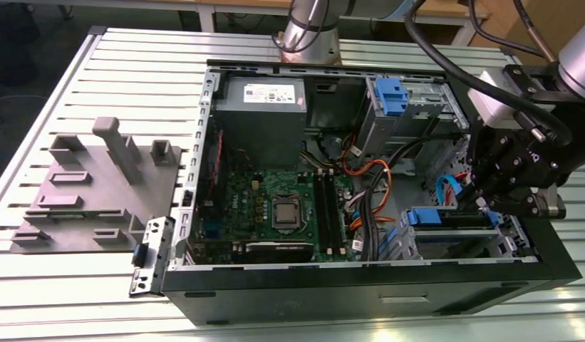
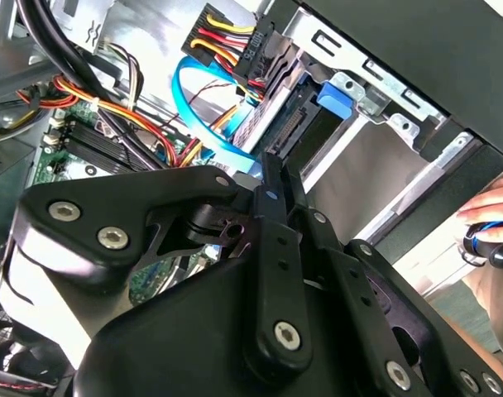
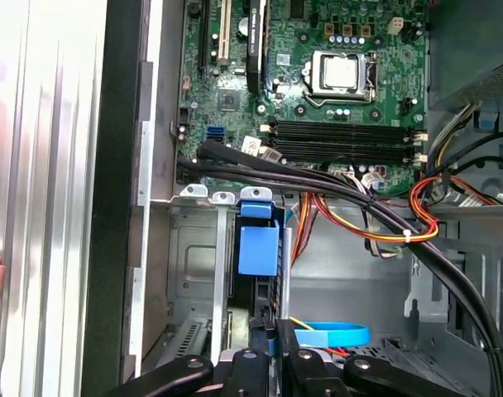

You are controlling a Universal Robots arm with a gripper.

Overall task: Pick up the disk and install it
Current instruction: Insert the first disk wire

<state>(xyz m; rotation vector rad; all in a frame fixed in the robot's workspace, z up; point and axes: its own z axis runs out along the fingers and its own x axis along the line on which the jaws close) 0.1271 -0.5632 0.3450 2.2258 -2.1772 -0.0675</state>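
In the exterior view, the open computer case (image 1: 368,281) lay on a slatted metal table (image 1: 130,78), with a grey moulded fixture (image 1: 92,189) on the exterior view's left. The gripper (image 1: 484,203) hung over the case's corner on the exterior view's right, just above the disk (image 1: 449,219), which sat in the drive bay there with its blue rail end showing. The green motherboard (image 1: 273,206) lay in the middle of the case, and the grey power supply box (image 1: 263,107) stood beyond it. In the second wrist view, the gripper (image 2: 276,178) had its black fingers (image 2: 272,194) nearly closed, most likely on something thin, their tips close to the disk (image 2: 297,132) beside a blue ribbon cable (image 2: 210,136); a person's hand (image 2: 495,227) showed outside the case. In the first wrist view, the disk (image 3: 258,248) stood in its metal bay, blue tab facing out, with the gripper (image 3: 268,335) right at its edge.
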